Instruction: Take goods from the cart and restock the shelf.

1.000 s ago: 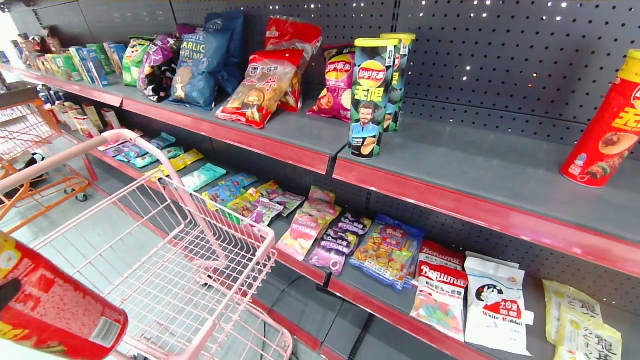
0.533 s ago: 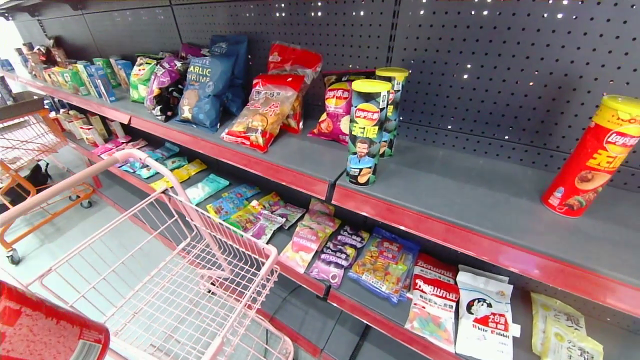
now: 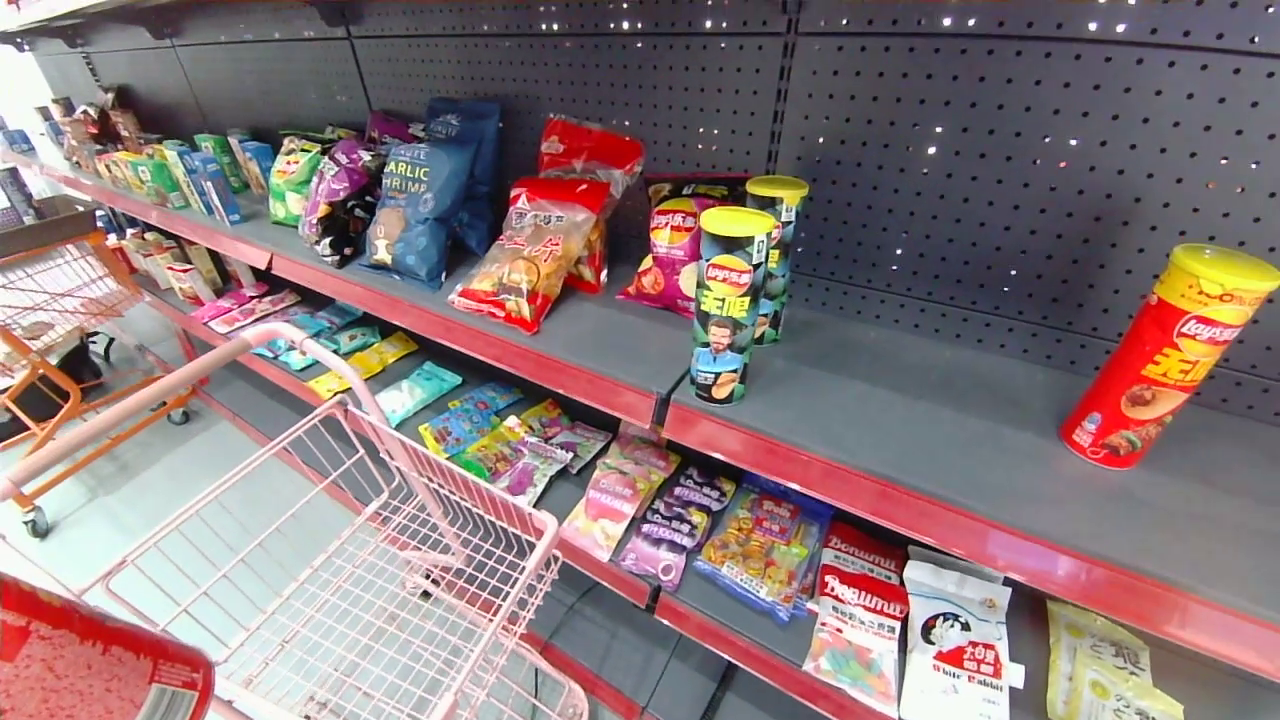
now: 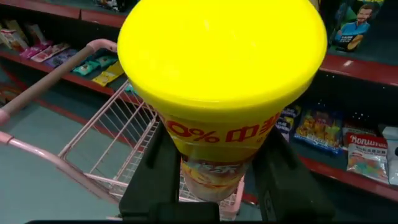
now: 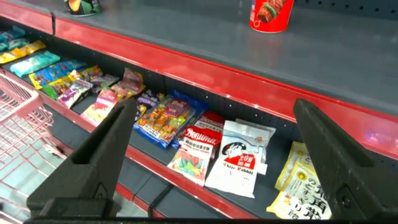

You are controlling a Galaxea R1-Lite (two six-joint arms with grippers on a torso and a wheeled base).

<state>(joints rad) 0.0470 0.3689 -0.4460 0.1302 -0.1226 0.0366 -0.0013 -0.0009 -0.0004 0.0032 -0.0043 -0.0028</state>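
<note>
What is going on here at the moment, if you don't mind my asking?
The robot is restocking a shop shelf from the pink cart. Its left gripper is shut on a red chip can with a yellow lid, held near the cart. The right gripper is open and holds nothing, facing the packs of sweets. On the upper shelf a matching red can stands at the right, with bare space between it and two green cans. The held can is not yet placed.

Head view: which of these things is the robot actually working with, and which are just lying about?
Job: red chip can held in left gripper; pink cart; upper shelf.
Lying about: orange cart; green chip cans; candy bags; snack bags.
</note>
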